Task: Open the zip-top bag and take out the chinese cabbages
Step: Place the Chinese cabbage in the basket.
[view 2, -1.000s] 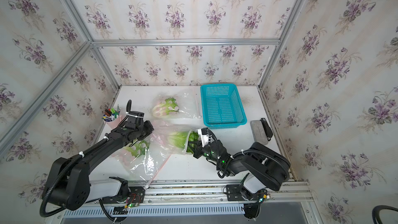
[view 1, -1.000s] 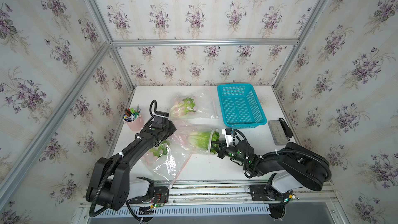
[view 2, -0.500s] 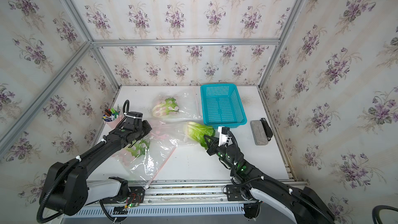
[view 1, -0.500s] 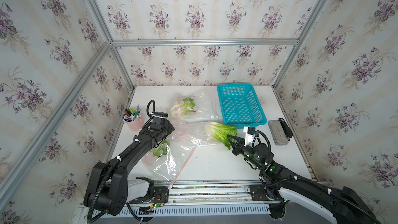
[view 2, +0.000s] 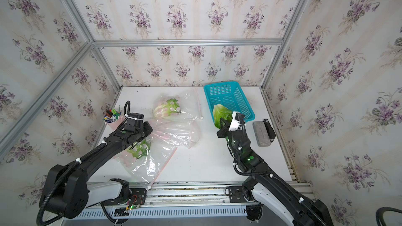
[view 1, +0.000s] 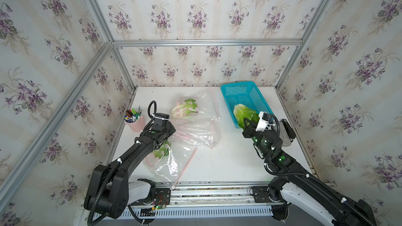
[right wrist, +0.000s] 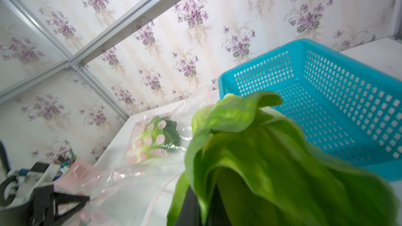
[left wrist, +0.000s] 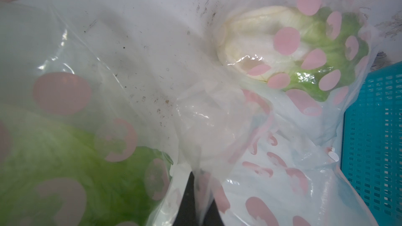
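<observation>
My right gripper (view 1: 247, 125) is shut on the green leaves of one chinese cabbage (view 1: 244, 113), held in the air over the near left corner of the blue basket (view 1: 245, 96). The right wrist view fills with this cabbage (right wrist: 261, 159). My left gripper (left wrist: 199, 192) is shut on the film of an empty, pink-dotted zip-top bag (view 1: 195, 132) at mid-table. A second cabbage (view 1: 185, 109) lies inside a bag behind it. A third cabbage (view 1: 162, 152) lies in a bag nearer the front, partly under my left arm.
A pink cup of pens (view 1: 134, 122) stands by the left wall. A grey block (view 1: 285, 133) with a black object beside it lies right of the basket. The walls of the enclosure stand close on three sides.
My right gripper has drawn the cabbage out of the middle bag and carried it right and up to the basket's corner. The left gripper has stayed on the bag.
</observation>
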Controlling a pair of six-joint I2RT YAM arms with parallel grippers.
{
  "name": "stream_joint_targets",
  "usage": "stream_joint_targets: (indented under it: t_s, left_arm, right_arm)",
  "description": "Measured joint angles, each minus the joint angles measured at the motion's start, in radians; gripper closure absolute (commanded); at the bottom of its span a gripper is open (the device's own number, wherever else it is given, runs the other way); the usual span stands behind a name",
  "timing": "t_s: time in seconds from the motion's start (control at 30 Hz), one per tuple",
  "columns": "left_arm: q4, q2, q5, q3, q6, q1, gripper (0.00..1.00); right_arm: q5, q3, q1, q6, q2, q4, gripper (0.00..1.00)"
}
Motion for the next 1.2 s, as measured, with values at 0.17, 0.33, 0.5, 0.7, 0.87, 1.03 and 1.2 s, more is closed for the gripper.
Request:
stream_joint_targets:
  t_s: [0.17, 0.33, 0.5, 0.7, 0.87, 1.03, 1.2]
  left_arm:
    - [0.0, -0.001, 0.018, 0.007, 0.04, -0.001, 0.28]
    - [0.0, -0.002, 0.036, 0.017, 0.069, -0.006, 0.01]
    - [0.0, -0.015, 0.061, 0.032, 0.111, -0.011, 0.01]
    - [0.0, -0.034, 0.093, 0.043, 0.145, -0.012, 0.01]
    - [-0.009, -0.055, 0.118, 0.048, 0.171, -0.012, 0.01]
    - [-0.023, -0.08, 0.137, 0.06, 0.196, -0.012, 0.01]
    - [-0.04, -0.087, 0.156, 0.061, 0.204, -0.012, 0.01]
  right_arm:
    - [-0.082, 0.168, -0.116, 0.069, 0.178, 0.03, 1.0]
    - [-0.179, 0.325, -0.232, 0.159, 0.389, 0.071, 1.0]
    - [-0.201, 0.38, -0.279, 0.285, 0.554, 0.13, 1.0]
    - [-0.27, 0.471, -0.301, 0.398, 0.749, 0.216, 1.0]
    - [-0.266, 0.51, -0.312, 0.479, 0.842, 0.268, 1.0]
    - [-0.273, 0.541, -0.317, 0.546, 0.935, 0.322, 1.0]
    - [-0.289, 0.544, -0.317, 0.603, 1.004, 0.367, 1.0]
